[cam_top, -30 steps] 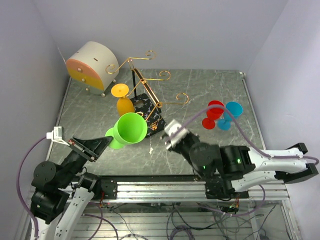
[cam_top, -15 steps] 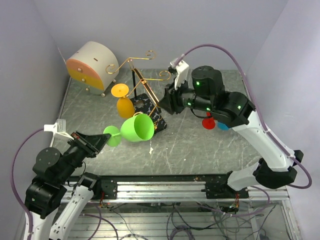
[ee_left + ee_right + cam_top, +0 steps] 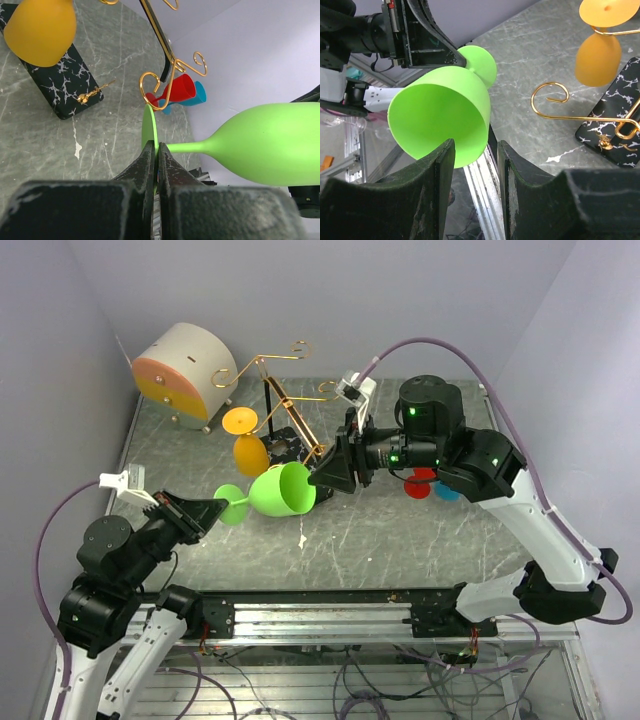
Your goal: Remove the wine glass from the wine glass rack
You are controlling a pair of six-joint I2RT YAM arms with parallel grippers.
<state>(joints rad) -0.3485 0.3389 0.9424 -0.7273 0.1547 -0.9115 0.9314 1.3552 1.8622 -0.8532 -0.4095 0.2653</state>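
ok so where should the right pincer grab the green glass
Probably the bowl wall at the rim, coming in from the open mouth. The green glass lies sideways in the air, its foot clamped in the left pincer, so that end is taken. The mouth faces the open right pincer, which could put one finger inside and one outside.

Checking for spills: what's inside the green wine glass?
Nothing visible: the green wine glass is bare inside. A finger of the right pincer covers its lower rim.
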